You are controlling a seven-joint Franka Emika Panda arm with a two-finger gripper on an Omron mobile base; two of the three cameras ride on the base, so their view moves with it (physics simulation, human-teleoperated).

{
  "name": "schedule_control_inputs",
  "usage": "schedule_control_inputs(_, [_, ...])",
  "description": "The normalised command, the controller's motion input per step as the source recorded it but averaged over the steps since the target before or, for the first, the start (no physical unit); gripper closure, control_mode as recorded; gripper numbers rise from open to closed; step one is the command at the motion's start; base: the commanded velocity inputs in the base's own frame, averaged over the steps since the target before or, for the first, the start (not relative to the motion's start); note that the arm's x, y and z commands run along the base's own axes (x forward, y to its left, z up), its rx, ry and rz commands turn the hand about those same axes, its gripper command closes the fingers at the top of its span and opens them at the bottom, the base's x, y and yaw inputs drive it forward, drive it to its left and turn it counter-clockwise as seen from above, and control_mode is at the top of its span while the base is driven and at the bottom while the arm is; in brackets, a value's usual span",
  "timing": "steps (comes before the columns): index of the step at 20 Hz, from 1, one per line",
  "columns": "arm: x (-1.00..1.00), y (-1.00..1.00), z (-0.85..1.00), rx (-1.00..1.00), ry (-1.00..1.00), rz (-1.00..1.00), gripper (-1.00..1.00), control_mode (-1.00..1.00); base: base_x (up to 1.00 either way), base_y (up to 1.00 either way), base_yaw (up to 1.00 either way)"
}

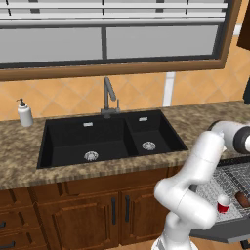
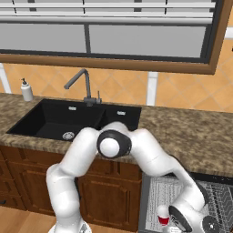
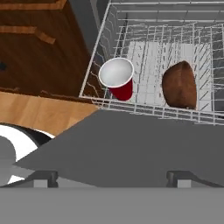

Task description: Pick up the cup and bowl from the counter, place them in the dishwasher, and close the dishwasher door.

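The small red cup (image 3: 117,78) with a white inside stands in the front left corner of the dishwasher's pale wire rack (image 3: 144,33). A brown bowl (image 3: 180,85) rests on its edge to the right of it. The dishwasher door (image 3: 144,140) lies folded down flat, a dark grey panel below the rack. My gripper (image 3: 113,178) hovers over this door, open, with nothing between its fingertips (image 3: 46,177). In the base views the cup (image 1: 223,204) (image 2: 162,215) and bowl (image 1: 242,198) sit in the rack (image 1: 229,178) under the granite counter (image 1: 205,122).
A black double sink (image 1: 107,136) with a grey faucet (image 1: 108,97) is set in the counter. A white soap dispenser (image 1: 24,113) stands at the back left. Brown wooden cabinets (image 1: 93,210) flank the dishwasher, and wood floor (image 3: 48,116) lies left of the door.
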Motion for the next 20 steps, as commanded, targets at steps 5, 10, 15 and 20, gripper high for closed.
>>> schedule_control_inputs(5, [-1.0,0.03,0.36,0.01,-0.28,-0.25,-1.0,-1.0,0.0,0.0,0.0])
schedule_control_inputs(10, [-1.0,-0.23,-0.06,0.07,-0.56,-0.03,-1.0,-1.0,0.0,0.0,0.0])
schedule_control_inputs(15, [-0.99,-0.41,-0.34,0.02,-0.45,0.0,-1.0,-1.0,0.0,0.0,0.0])
schedule_control_inputs(20, [-0.37,-0.3,-0.95,0.0,-0.25,0.03,-1.0,-1.0,0.0,0.0,0.0])
